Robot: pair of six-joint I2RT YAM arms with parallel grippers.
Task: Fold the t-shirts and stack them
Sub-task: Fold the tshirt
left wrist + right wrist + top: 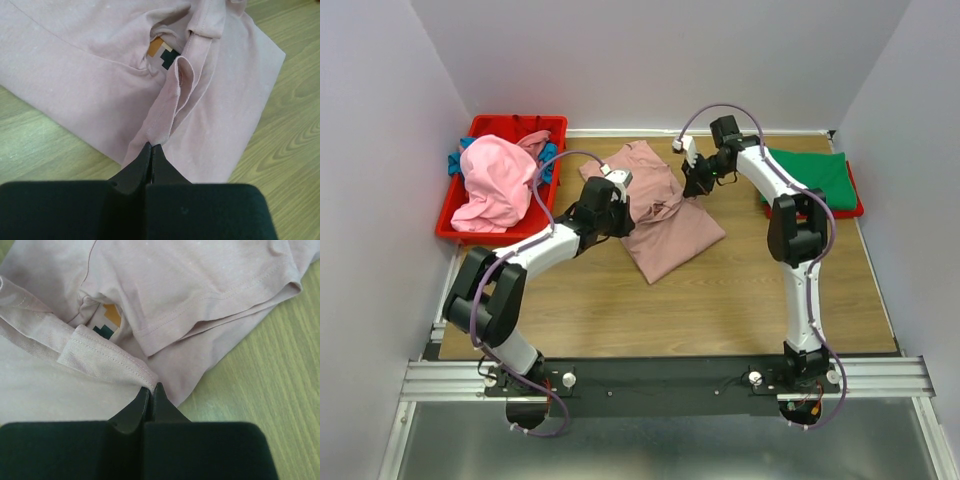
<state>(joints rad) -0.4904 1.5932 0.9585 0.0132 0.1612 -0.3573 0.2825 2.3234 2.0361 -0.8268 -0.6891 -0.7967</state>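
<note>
The left gripper (151, 148) and right gripper (151, 388) each clench a fold at opposite sides of the crumpled dusty-pink cloth t-shirt (670, 232) lying between them.

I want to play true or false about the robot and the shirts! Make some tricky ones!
1. The bright pink shirt is heaped in the red bin. True.
2. The green shirt lies folded on the right side. True.
3. The dusty-pink shirt is in the bin too. False: it lies on the wooden table.
4. The left hand is wide open. False: it is pinched shut on the dusty-pink shirt.
5. The right hand holds nothing. False: it pinches the dusty-pink shirt's hem.
</note>
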